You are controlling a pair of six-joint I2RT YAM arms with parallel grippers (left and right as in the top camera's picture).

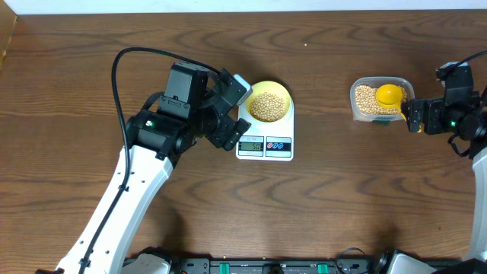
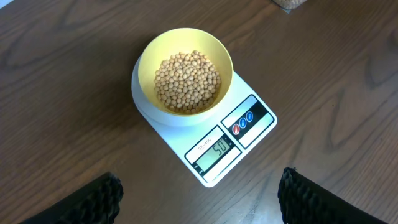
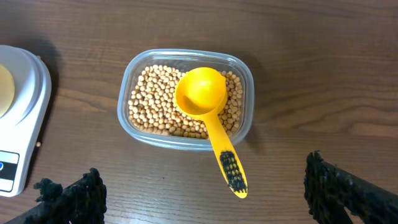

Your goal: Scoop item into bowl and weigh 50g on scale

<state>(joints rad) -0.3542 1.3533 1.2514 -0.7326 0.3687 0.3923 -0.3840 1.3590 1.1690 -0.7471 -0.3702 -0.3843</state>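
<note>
- Overhead: the scale (image 1: 265,146) stands on the wooden table (image 1: 335,198); its display (image 1: 251,146) is lit, but the digits are too small to read.
- The pale yellow bowl (image 1: 282,92) sits on the scale's platform, with beans (image 1: 267,106) heaped inside.
- The left claw (image 1: 234,113) hangs just left of the bowl, jaws spread wide and holding nothing.
- The right claw (image 1: 412,114) is just beside a clear tub (image 1: 355,101) of beans with a yellow scoop (image 1: 389,94) lying in it. It is also spread wide and empty.
- Left wrist: the display (image 2: 217,150) reads 50. The small print above it is not legible, and a red and two blue buttons sit beside it.
- Both dark fingers (image 2: 93,199) stand far apart over bare table, clear of the scale.
- Right wrist: no writing shows. The scoop's (image 3: 202,93) cup rests on the tub's beans (image 3: 149,109) and its handle overhangs the rim.
- The fingers (image 3: 74,199) stand wide apart, touching nothing.
</note>
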